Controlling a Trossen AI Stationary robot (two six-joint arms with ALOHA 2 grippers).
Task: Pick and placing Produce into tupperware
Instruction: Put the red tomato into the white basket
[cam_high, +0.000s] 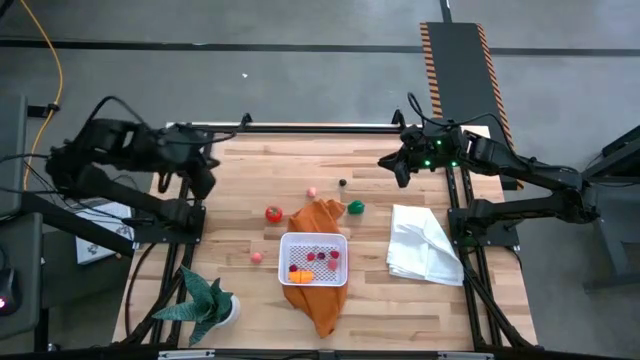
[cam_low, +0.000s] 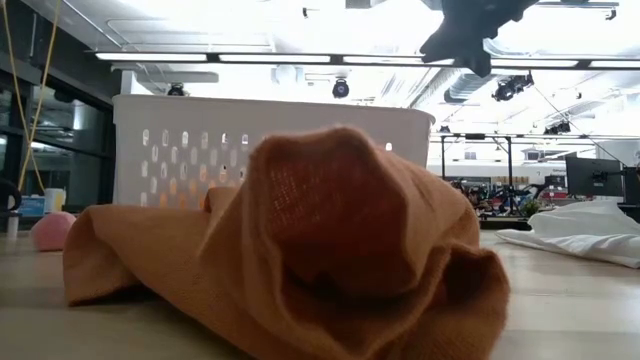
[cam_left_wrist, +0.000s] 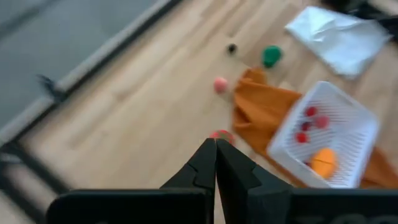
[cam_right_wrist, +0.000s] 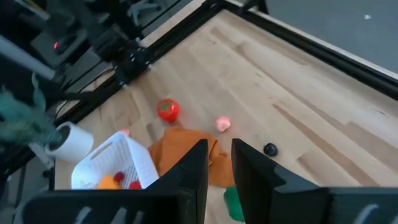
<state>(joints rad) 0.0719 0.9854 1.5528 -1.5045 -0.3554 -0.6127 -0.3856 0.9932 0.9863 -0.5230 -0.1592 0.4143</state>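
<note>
Crumpled orange cloth (cam_low: 330, 250) sits closest to low cam, under small white perforated plastic tupperware (cam_high: 314, 259) at table centre. Left gripper (cam_left_wrist: 215, 163): jaws pressed together, empty, over table's left rear. Right gripper (cam_right_wrist: 219, 163): jaws slightly spread, empty, right rear. Tupperware holds orange and red toy produce (cam_high: 312, 264); red tomato toy (cam_high: 273, 213), green piece (cam_high: 354, 207) lie outside.

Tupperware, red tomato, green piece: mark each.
Tupperware (cam_high: 284, 243), high view, left rim.
Red tomato (cam_high: 273, 213), high view, centre of fruit.
Green piece (cam_high: 355, 207), high view, middle of body.

Orange cloth (cam_low: 300, 250) hides tupperware (cam_low: 200, 140) base, low view.
</note>
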